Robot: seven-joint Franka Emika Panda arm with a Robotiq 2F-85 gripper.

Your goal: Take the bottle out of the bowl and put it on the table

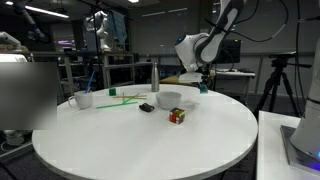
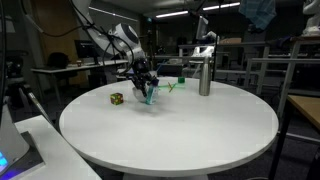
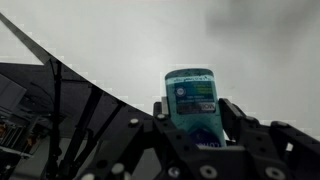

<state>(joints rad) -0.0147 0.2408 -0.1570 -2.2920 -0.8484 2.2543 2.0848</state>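
One bottle clamped in the gripper jaws — base poking past them (label facing wrist camera), table beyond

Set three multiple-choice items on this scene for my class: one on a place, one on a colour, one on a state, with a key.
1. Where is the small bottle relative to the bowl? A inside it; B under it; C apart from it, in the gripper.
2. The small bottle's colour? A red; B blue-green; C black.
3. How does the tall metal bottle sit on the table? A upright; B on its side; C tilted.
Key: C, the gripper clamps it; B, its body shows that; A, it stands straight.
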